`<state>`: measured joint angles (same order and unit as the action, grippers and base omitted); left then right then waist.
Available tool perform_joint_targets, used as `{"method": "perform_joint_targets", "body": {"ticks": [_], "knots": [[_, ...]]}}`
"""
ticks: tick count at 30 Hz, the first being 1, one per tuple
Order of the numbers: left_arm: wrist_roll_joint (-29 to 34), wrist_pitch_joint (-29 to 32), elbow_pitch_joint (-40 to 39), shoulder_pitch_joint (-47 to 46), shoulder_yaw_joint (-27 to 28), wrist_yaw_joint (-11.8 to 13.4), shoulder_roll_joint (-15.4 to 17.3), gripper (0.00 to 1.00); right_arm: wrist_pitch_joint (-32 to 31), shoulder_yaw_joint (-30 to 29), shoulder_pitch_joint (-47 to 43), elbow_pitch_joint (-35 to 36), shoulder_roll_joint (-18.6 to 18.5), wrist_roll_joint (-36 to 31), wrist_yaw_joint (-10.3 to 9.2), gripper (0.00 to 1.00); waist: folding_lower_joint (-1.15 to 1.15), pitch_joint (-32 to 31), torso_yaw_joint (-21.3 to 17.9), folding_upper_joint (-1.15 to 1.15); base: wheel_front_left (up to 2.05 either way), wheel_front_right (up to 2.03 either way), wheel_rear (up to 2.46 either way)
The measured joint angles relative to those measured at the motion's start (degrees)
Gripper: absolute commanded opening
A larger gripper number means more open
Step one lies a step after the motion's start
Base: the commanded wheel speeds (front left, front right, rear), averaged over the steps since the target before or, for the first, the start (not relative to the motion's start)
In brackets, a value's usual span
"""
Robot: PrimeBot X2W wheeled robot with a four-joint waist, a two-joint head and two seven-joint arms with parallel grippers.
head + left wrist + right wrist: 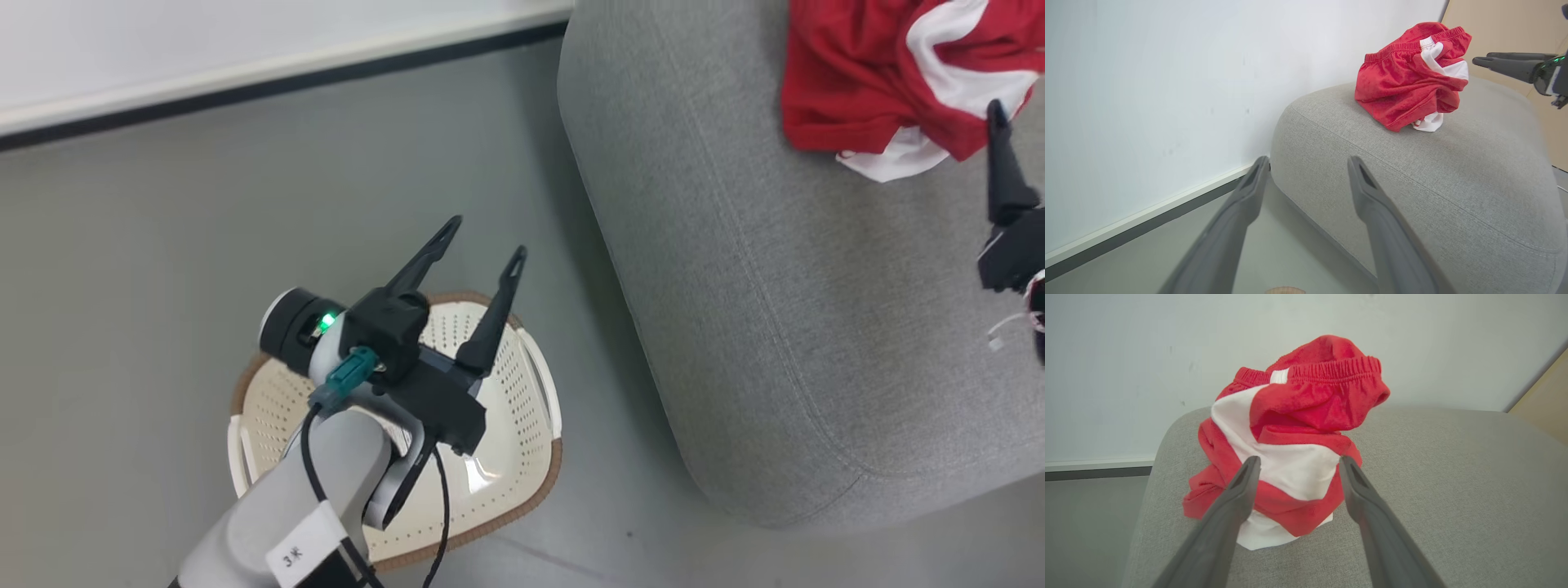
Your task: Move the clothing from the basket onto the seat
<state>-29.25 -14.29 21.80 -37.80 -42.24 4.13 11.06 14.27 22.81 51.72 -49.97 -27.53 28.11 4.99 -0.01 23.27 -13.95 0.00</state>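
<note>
Right gripper [1298, 460] fingers apart, holding nothing; red-and-white shorts [1306, 412] lay bunched on the grey sofa seat [1433, 490] just beyond its tips. Left gripper [486, 238] spread above the basket [522, 441]. I read "3 K" on its forearm tag [292, 557].

Wall [1147, 81]: plain white, was evenly lit. Skirting [245, 91]: white, carried a dark lower strip. Floor [163, 261]: smooth grey, lay matte. Panel [1506, 24]: tan, stood beside the wall.

The clothing [857, 82] (perhaps shorts) lies bunched on the seat [775, 327].
</note>
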Motion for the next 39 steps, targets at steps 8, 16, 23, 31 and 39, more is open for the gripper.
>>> {"method": "perform_joint_targets", "body": {"ticks": [8, 16, 23, 31, 39], "knots": [[-3.1, 0.0, 2.7, 4.9, 4.8, 1.3, 1.0, 1.00, 0.0, 0.8, -4.5, 3.6, 3.5, -0.4, -0.02, 1.00, -0.01, -6.0, 1.3, 0.00, 0.00, 0.00, 0.00], [-5.4, 0.0, 3.5, 12.0, 10.1, 2.0, 2.6, 1.00, 0.0, 1.1, -8.9, 7.5, 7.5, -0.4, -1.02, 1.00, -0.01, -11.2, 3.5, 0.00, 0.00, 0.00, 0.00], [-6.3, 0.0, 3.0, 19.4, 15.1, 2.5, 3.8, 1.00, 0.0, 1.7, -15.7, 12.3, 9.5, -1.4, -2.33, 1.00, -0.01, -15.7, 6.2, -0.01, 0.00, 0.00, 0.00], [-6.1, 0.0, -0.1, 28.5, 20.1, 3.0, 5.0, 1.00, 0.0, 3.6, -25.2, 20.4, 12.4, -3.5, -5.02, 1.00, -0.01, -20.6, 9.2, -0.01, 0.00, 0.00, 0.00], [-4.8, 0.0, -3.7, 35.3, 24.4, 3.0, 4.4, 1.00, 0.0, 3.1, -34.8, 27.7, 12.9, -4.6, -8.70, 1.00, 0.00, -23.5, 11.4, -0.01, 0.00, 0.00, 0.00]]}}
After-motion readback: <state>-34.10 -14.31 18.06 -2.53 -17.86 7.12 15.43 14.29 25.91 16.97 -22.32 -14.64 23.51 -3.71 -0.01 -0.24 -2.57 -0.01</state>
